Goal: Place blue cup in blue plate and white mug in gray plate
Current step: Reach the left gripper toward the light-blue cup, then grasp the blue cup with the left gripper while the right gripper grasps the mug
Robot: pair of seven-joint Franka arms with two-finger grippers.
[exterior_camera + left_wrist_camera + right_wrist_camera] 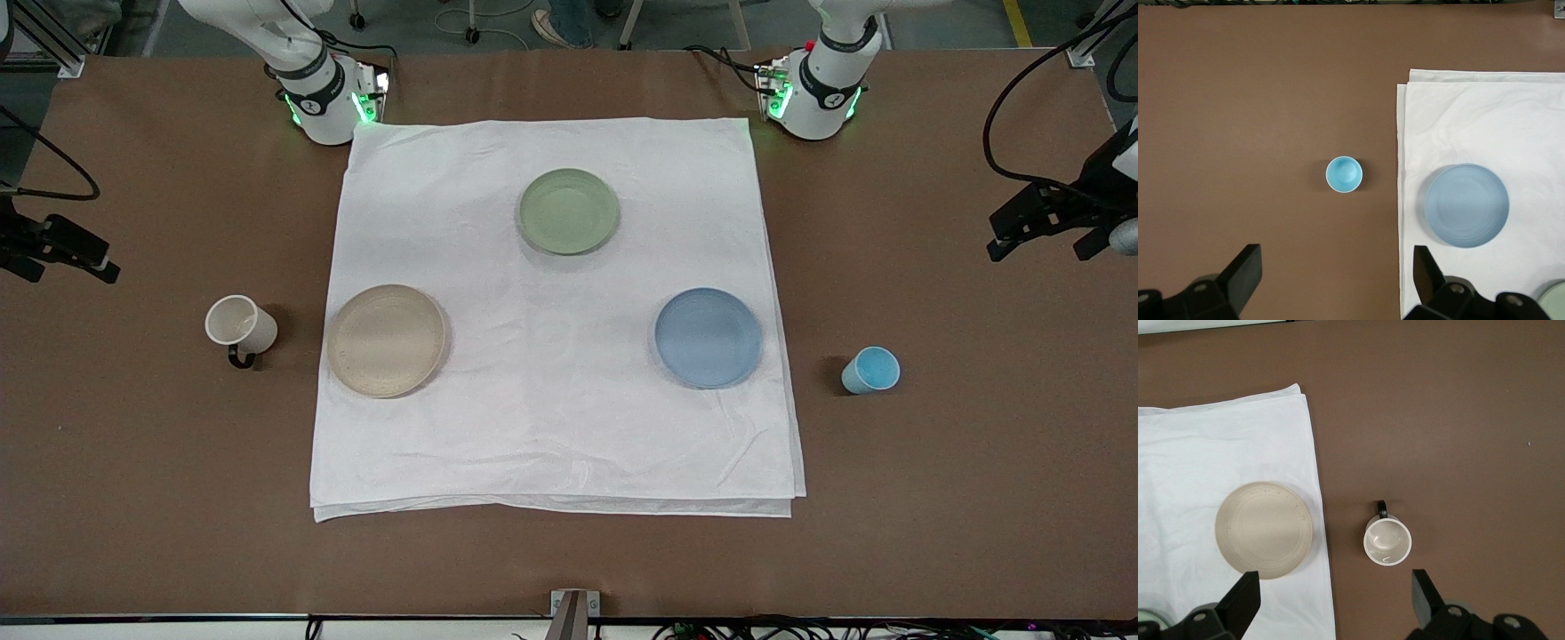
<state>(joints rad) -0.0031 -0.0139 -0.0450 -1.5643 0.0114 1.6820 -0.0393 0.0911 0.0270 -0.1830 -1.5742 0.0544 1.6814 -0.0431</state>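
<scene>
The blue cup (871, 371) stands upright on the bare brown table toward the left arm's end, beside the blue plate (709, 338) on the white cloth. The white mug (240, 325), dark handle toward the front camera, stands on the bare table toward the right arm's end, beside the gray plate (386, 340). My left gripper (1042, 249) hangs open and empty high over the table's left-arm end; its view shows the cup (1344, 174) and blue plate (1466, 205) below the gripper (1336, 257). My right gripper (67, 267) hangs open and empty high over the right-arm end, (1333, 580), with the mug (1387, 542) and gray plate (1264, 529) below.
A pale green plate (569, 212) lies on the white cloth (551, 427), farther from the front camera than the other two plates. The cloth covers the table's middle; brown table surrounds it. Cables hang near the left arm's end.
</scene>
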